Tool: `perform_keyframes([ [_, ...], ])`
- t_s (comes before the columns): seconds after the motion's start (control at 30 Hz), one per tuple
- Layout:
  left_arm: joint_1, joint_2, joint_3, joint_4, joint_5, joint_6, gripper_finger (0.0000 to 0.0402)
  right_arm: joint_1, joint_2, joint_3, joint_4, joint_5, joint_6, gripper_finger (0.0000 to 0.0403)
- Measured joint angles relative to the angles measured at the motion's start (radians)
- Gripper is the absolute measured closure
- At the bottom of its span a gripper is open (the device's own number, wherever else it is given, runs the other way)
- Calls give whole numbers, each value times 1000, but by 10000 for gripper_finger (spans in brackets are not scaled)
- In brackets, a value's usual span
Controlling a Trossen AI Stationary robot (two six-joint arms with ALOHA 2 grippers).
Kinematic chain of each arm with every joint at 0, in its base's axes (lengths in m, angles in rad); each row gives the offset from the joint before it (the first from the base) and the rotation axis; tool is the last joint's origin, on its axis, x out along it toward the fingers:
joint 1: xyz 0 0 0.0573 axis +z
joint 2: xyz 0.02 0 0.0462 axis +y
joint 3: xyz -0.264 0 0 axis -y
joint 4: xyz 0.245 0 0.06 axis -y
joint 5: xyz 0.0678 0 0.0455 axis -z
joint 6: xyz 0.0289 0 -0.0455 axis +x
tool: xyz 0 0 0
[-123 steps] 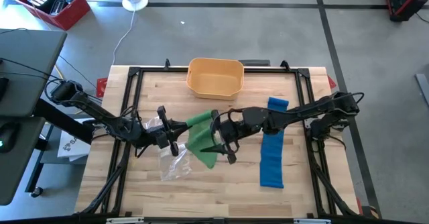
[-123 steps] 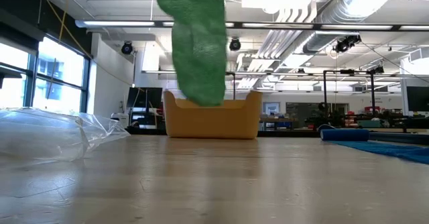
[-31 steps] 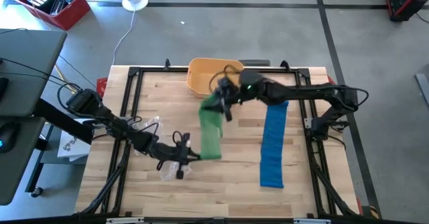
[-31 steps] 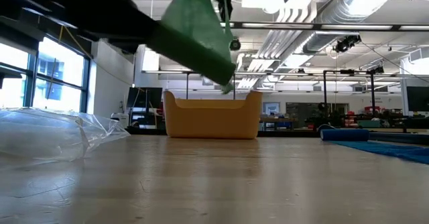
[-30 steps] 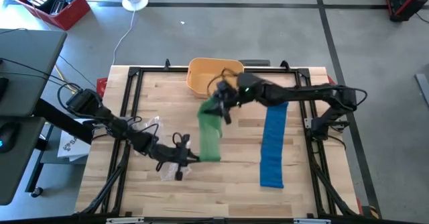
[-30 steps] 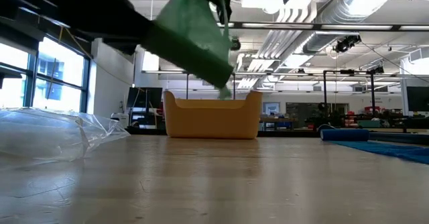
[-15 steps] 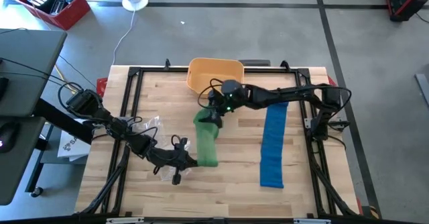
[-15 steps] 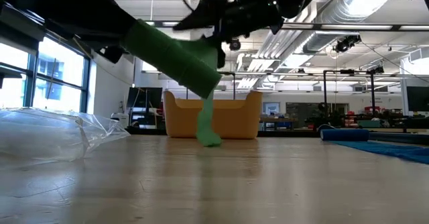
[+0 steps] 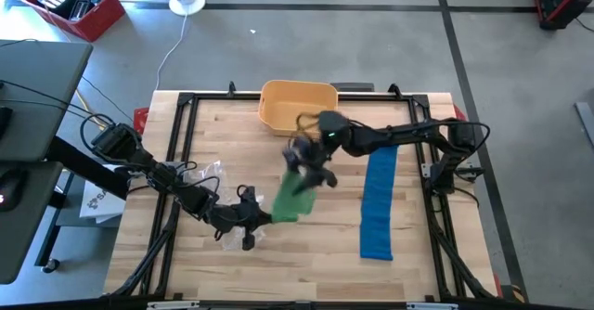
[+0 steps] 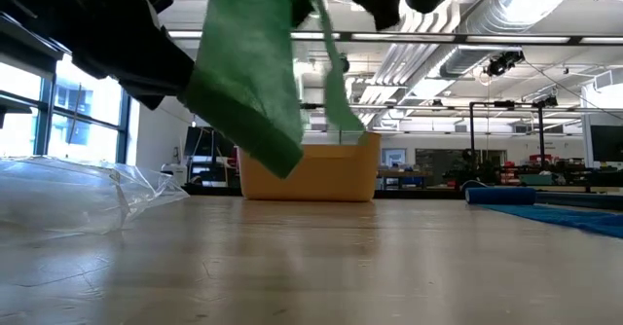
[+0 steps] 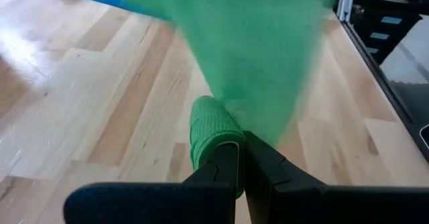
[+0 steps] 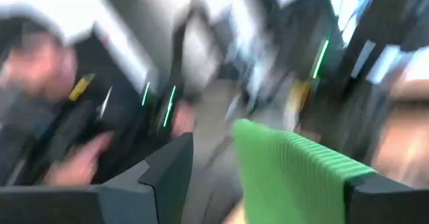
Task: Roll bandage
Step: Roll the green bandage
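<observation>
A green bandage (image 9: 290, 199) hangs in the air between my two grippers, clear of the wooden table, as the low view (image 10: 248, 82) shows. My left gripper (image 9: 258, 219) is near the table's middle front, shut on the bandage's rolled near end (image 11: 213, 131). My right gripper (image 9: 304, 166) is just beyond it, over the bandage's far end; its fingers stand apart in the right wrist view (image 12: 268, 184), which is blurred. A blue bandage (image 9: 377, 199) lies flat on the table at the right. My left gripper pinches the small rolled end (image 11: 216, 142) of the green bandage between its two fingers, coming level from the table's left. The roll is lifted clear, and the free band fans out away from the fingers. My right gripper has the green band (image 12: 288, 167) lying over one finger (image 12: 385, 190), apart from the other finger (image 12: 167, 174). The band runs down from there to my left gripper.
A yellow bin (image 9: 297, 106) stands at the far middle of the table. A clear plastic bag (image 9: 206, 175) lies at the left, under my left arm. Black frame rails (image 9: 176, 161) run along the table's sides.
My right gripper has gone from beside the bin a little toward the table's near edge and has turned. The bandage's far part has swung with it and lifted, and its hanging fold no longer touches the table. My left gripper has kept its hold.
</observation>
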Motion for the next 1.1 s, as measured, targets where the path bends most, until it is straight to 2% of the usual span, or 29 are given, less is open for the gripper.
perform_keyframes([
  [0.1,-13,-1,0,1,-3,2,401,-67,-1,0,281,183,190,183],
  [0.17,-18,-1,0,1,-12,15,401,-126,-2,0,331,284,232,183],
  [0.23,-22,-1,0,1,-23,33,401,-170,-3,-4,253,397,219,183],
  [0.3,-26,-1,0,1,-30,54,401,-195,-2,-15,78,492,160,183],
  [0.4,-27,-1,0,-1,-27,71,401,-212,1,-18,-156,566,63,183],
  [0.57,-27,0,0,32,-38,115,401,-208,-1,-18,-200,623,37,183],
  [0.63,-26,0,0,65,-40,151,401,-206,-1,-18,-200,586,37,183],
  [0.8,-15,0,0,115,-41,219,401,-215,-2,-16,-124,242,58,183],
  [0.9,-17,0,0,110,-40,222,401,-169,-9,-35,-125,98,40,183],
  [1.03,-31,0,1,34,-56,209,401,-66,-42,-123,-131,13,77,183],
  [1.1,-34,0,1,-35,-87,180,401,-14,-66,-168,-132,11,96,183],
])
